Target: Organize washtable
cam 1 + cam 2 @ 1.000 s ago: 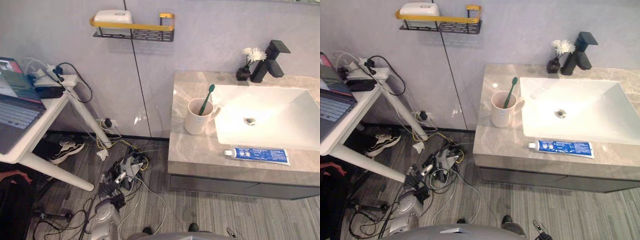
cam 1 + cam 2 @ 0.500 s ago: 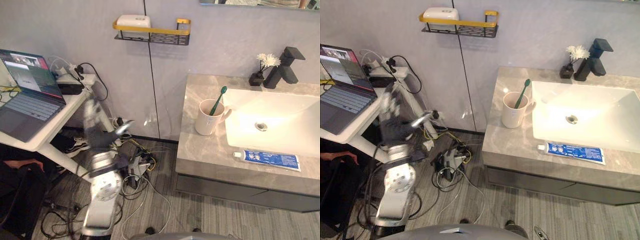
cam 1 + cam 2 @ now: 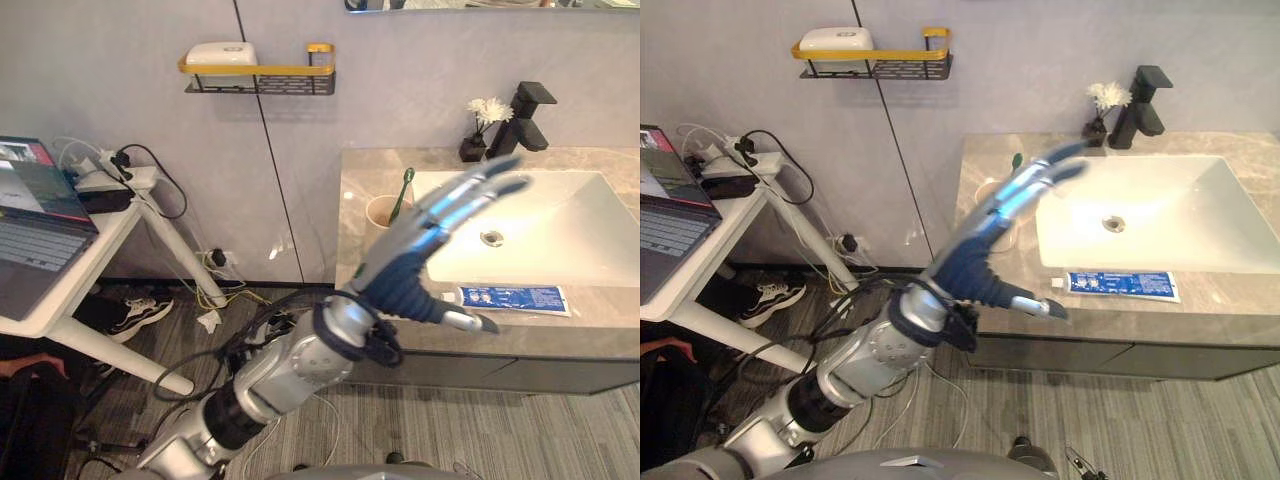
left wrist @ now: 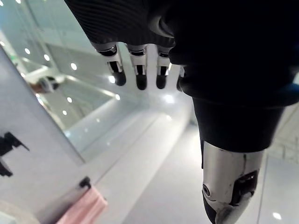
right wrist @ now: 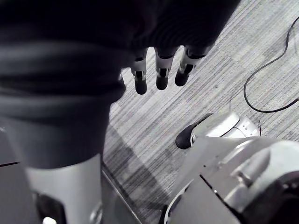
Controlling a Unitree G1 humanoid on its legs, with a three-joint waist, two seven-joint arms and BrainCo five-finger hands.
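Washtable (image 3: 368, 168) untidied. Left hand (image 3: 402, 268) empty, fingers straight and spread, held up at left edge of sink (image 3: 570, 255), near mug (image 3: 379, 211) holding toothbrush (image 3: 404, 189). Right hand (image 5: 161, 74) slack, empty, well away from sink. Toothpaste (image 3: 515, 298) lies before sink. Risk: careless sweep tips mug or shoves toothpaste off.

I count one cup (image 3: 378, 213), one toothbrush (image 3: 404, 188), one toothpaste tube (image 3: 512, 297), one tap (image 3: 526, 116), one flower vase (image 3: 472, 148), one laptop (image 3: 30, 215).
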